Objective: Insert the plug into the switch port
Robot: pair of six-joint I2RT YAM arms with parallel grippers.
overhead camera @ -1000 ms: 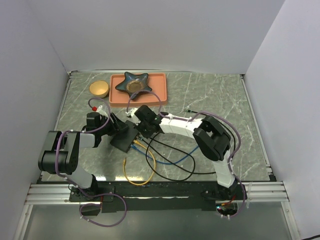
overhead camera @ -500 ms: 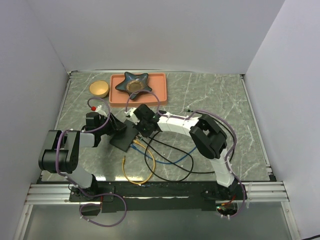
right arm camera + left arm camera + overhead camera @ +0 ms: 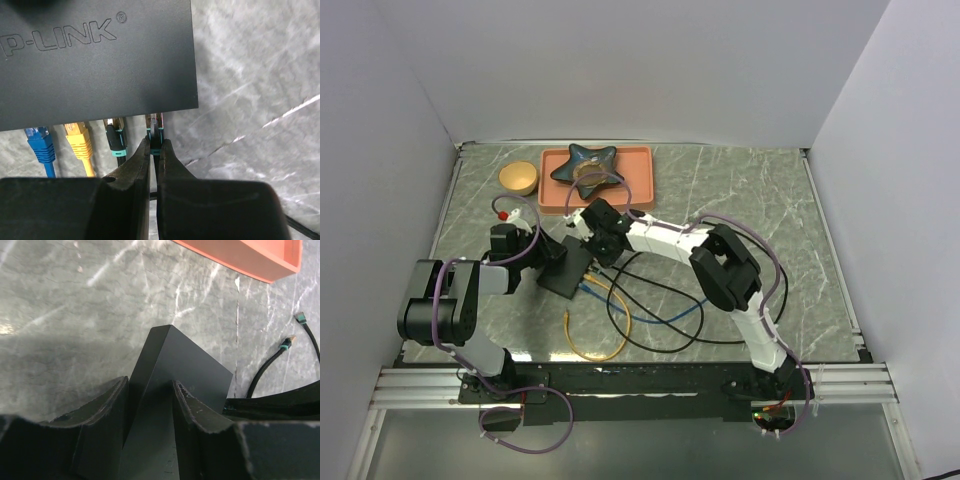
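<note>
The switch port [image 3: 566, 270] is a flat black box on the marble table; in the right wrist view [image 3: 95, 55] it carries moulded "P-LINK" lettering. My left gripper [image 3: 546, 258] is shut on its left end, with both fingers pressing the box [image 3: 175, 365] between them [image 3: 150, 390]. My right gripper [image 3: 599, 238] is shut on a black plug with a teal band [image 3: 155, 136]. The plug's tip sits at the socket edge of the switch. Blue [image 3: 40, 142], yellow [image 3: 77, 140] and black-teal [image 3: 115, 137] plugs sit in the neighbouring sockets.
An orange-pink tray [image 3: 638, 190] with a dark star-shaped dish [image 3: 588, 165] stands at the back, next to a yellow bowl [image 3: 518, 177]. Black, blue and yellow cables [image 3: 640, 320] loop in front of the switch. Two loose plug ends [image 3: 286, 344] lie beside the switch.
My right gripper has moved slightly toward the back of the table with the plug, closer to the switch's socket side. The switch and the cables have shifted slightly the same way.
</note>
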